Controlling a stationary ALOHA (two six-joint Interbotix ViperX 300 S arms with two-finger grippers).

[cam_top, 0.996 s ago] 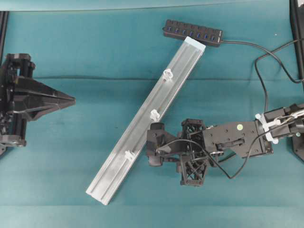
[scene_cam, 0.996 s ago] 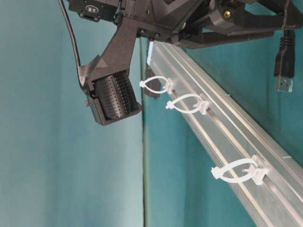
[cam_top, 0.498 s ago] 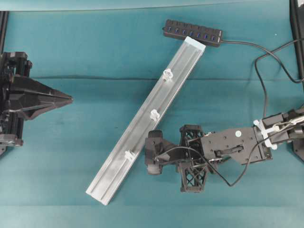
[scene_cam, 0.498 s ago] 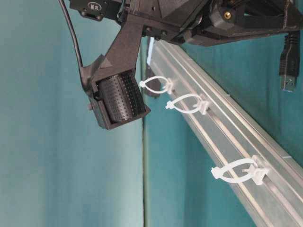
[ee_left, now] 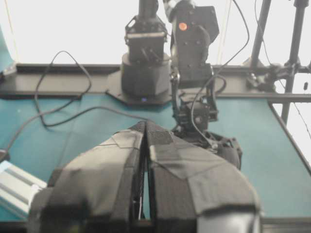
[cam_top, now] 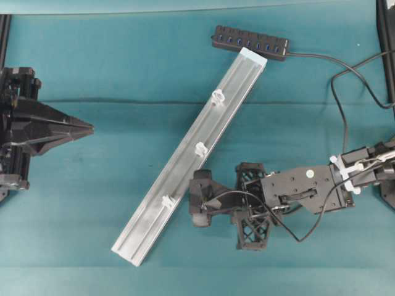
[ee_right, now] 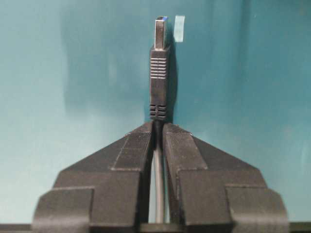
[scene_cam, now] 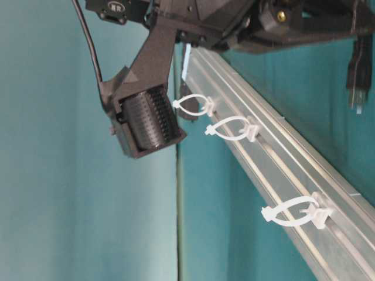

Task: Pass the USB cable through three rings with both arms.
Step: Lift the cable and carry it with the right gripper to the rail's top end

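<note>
Three rings (cam_top: pixel 200 148) sat spaced along the silver rail (cam_top: pixel 185 160) in the overhead view, while the right gripper (cam_top: pixel 250 237) hovered just beside the rail's lower stretch and the left gripper (cam_top: pixel 86 128) waited well apart, its jaws pressed together. At table level the plug of the USB cable (scene_cam: pixel 356 82) dangled blurred above the rail, clear of the rings. Through the right wrist camera the jaws pinched the cable just behind its plug, and the left wrist camera showed that gripper's jaws closed on nothing.
</note>
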